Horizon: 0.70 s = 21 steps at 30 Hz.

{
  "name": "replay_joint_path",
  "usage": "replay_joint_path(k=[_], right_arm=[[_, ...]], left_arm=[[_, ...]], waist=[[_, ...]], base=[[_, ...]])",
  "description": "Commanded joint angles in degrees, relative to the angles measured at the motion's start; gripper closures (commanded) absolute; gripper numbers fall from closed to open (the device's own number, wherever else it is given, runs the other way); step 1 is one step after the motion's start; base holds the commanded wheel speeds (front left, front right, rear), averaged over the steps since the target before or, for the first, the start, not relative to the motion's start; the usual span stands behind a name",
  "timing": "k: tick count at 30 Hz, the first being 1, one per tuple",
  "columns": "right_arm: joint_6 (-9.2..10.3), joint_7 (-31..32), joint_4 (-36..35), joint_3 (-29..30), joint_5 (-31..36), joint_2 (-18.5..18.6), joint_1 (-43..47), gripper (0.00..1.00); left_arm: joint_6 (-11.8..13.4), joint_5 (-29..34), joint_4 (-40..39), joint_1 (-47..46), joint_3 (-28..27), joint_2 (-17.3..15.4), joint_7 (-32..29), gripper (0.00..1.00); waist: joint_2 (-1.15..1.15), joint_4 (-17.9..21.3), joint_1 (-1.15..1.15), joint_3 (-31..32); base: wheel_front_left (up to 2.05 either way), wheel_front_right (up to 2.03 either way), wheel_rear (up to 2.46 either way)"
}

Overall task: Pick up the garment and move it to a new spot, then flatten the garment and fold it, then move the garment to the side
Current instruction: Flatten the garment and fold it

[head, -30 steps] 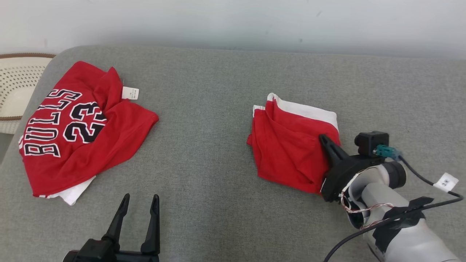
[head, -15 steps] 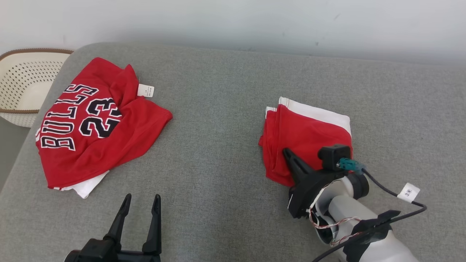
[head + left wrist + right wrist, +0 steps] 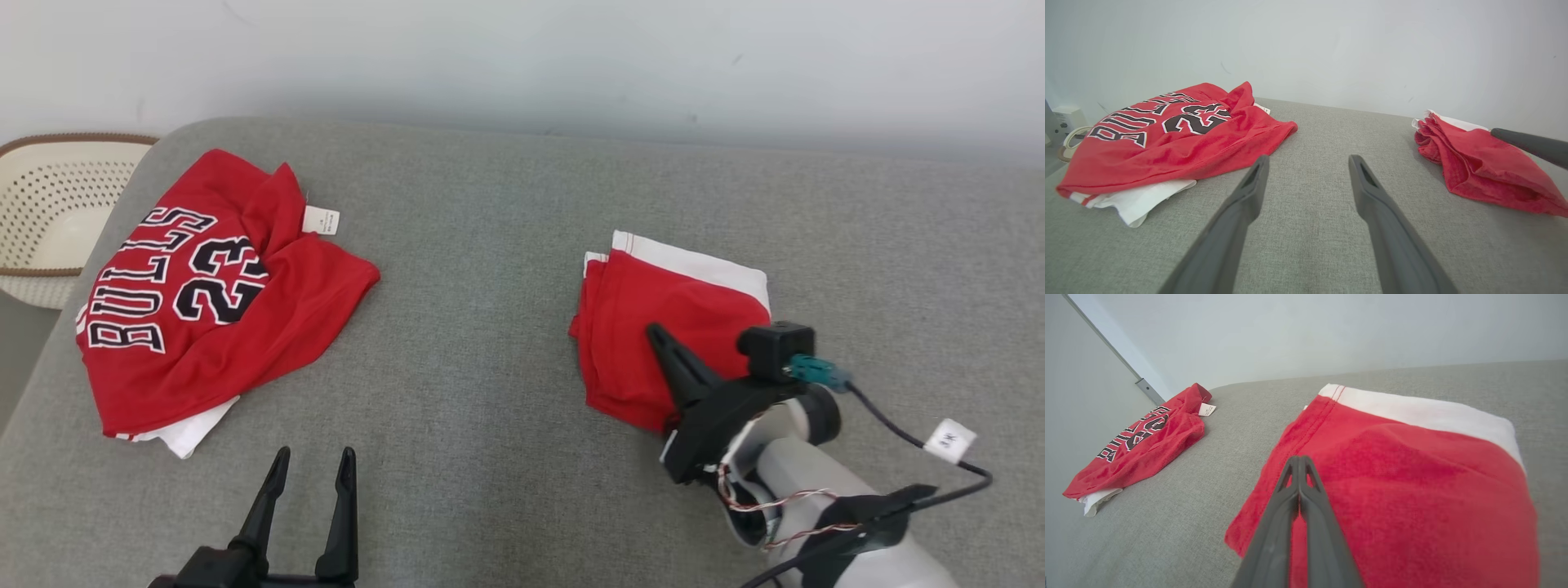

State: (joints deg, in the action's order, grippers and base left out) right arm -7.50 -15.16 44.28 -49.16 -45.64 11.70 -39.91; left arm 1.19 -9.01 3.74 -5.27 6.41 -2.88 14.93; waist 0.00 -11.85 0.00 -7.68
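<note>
The garment [image 3: 645,318] is a red piece with a white band, lying folded on the grey couch cushion [image 3: 473,327] right of centre. My right gripper [image 3: 657,335] is shut, its tip resting over the middle of the red cloth. In the right wrist view the fingers [image 3: 1299,459] are pressed together with nothing between them, above the garment [image 3: 1412,477]. My left gripper [image 3: 315,457] is open and empty at the lower left, low over bare cushion. The left wrist view has that gripper [image 3: 1309,161] facing the gap between the two red pieces, with the garment [image 3: 1478,163] at its right.
A red Bulls 23 jersey [image 3: 204,302] lies loosely bundled at the cushion's left end, white cloth poking out beneath it. A cream perforated basket [image 3: 49,212] stands beyond the left edge. A pale wall runs along the back. Bare cushion lies between the two red pieces.
The head view has shifted. My shut right gripper has slid from the garment's right edge to over its middle, and the cloth lies flatter. The left gripper has stayed put.
</note>
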Motion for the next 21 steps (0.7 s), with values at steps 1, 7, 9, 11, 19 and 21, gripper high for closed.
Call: replay_joint_path(k=[1,7,9,11,19,21], right_arm=[[0.01,-0.12,-0.65,1.12,0.08,1.32,1.0,1.0],[0.0,-0.12,-1.11,6.01,1.44,4.83,1.94,0.0],[0.01,-0.12,-0.91,7.65,1.3,6.05,1.74,0.0],[0.0,-0.12,-0.53,8.14,1.23,6.54,1.79,0.0],[0.0,3.81,3.03,8.4,-2.97,8.1,-0.02,0.0],[0.0,5.18,3.43,8.03,-4.01,8.1,-0.47,0.0]], left_arm=[[0.31,-0.09,-0.02,0.94,-0.23,-0.01,0.2,0.0],[0.33,0.38,-0.48,1.98,-1.15,-0.02,0.2,0.0],[0.39,0.56,-0.74,2.2,-1.5,-0.02,0.2,0.0],[0.4,0.68,-0.84,2.37,-1.64,-0.02,0.2,0.0],[0.32,1.9,-1.78,2.95,-3.44,-0.02,0.2,0.0],[0.27,2.17,-1.97,2.89,-3.88,-0.01,0.2,0.0]], waist=[[0.0,0.85,0.0,0.74],[0.0,2.71,0.0,2.0],[0.0,3.22,0.0,2.32],[0.0,3.42,0.0,2.42],[0.0,4.46,0.0,2.5],[0.0,4.49,0.0,2.25]], base=[[0.0,0.0,0.0],[0.0,0.0,0.0],[0.0,0.0,0.0],[0.0,0.0,0.0],[0.0,0.0,0.0],[0.0,0.0,0.0]])
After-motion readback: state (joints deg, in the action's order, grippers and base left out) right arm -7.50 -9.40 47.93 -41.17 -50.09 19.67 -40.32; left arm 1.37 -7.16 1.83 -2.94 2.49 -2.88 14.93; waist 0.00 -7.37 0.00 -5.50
